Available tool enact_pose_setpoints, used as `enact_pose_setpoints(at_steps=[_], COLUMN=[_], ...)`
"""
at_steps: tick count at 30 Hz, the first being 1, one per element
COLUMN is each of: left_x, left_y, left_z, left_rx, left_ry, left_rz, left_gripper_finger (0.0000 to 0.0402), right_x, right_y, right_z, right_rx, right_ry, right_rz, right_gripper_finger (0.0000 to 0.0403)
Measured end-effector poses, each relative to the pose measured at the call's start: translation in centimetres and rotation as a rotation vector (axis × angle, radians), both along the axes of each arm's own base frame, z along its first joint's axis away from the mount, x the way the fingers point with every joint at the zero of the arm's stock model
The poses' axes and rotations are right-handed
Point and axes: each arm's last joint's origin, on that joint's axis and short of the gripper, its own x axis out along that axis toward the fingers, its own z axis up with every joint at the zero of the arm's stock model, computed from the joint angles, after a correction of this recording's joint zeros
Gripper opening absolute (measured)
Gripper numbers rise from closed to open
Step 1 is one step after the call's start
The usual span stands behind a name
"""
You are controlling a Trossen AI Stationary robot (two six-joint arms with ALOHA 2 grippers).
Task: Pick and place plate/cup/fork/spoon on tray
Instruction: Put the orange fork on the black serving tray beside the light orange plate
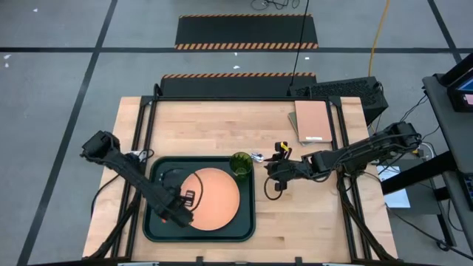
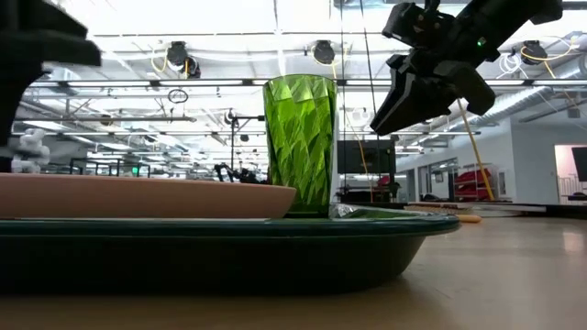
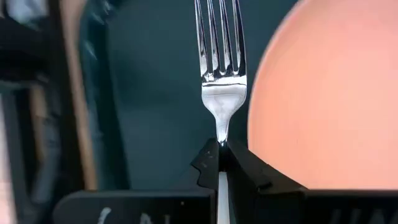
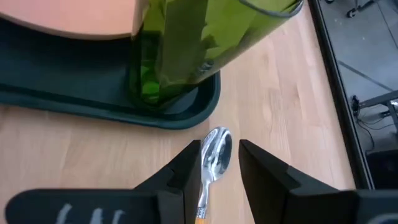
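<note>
The left gripper (image 3: 219, 163) is closed tight on the fork (image 3: 219, 59), holding it over the tray (image 1: 159, 222) beside the plate (image 1: 211, 198) to set it down, while the right gripper (image 4: 219, 160) is open well above the spoon (image 4: 214, 152) on the surface by the cup (image 1: 241, 163).

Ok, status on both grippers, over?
Left gripper shut on fork, over tray beside plate. Right gripper open, well above spoon on table by cup. Nothing blocking.
</note>
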Motion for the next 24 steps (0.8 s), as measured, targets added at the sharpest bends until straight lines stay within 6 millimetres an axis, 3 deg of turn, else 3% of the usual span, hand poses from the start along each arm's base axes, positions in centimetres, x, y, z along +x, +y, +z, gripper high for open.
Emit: enact_pose_setpoints(at_steps=[4,24], left_x=[-0.6,-1.6], left_y=[-0.1,0.9], left_z=[-1.6,-5.6], left_rx=[-0.015,-0.011], left_ry=[-0.011,-0.092], left_rz=[0.020,0.081], left_gripper_finger=[0.0016,0.0019], right_x=[0.0,0.0], right_y=[0.0,0.1], right_z=[0.0,0.0], right_rx=[0.014,0.006], right_ry=[0.008,0.011], right_rz=[0.014,0.022], right_gripper_finger=[0.0102,0.0102])
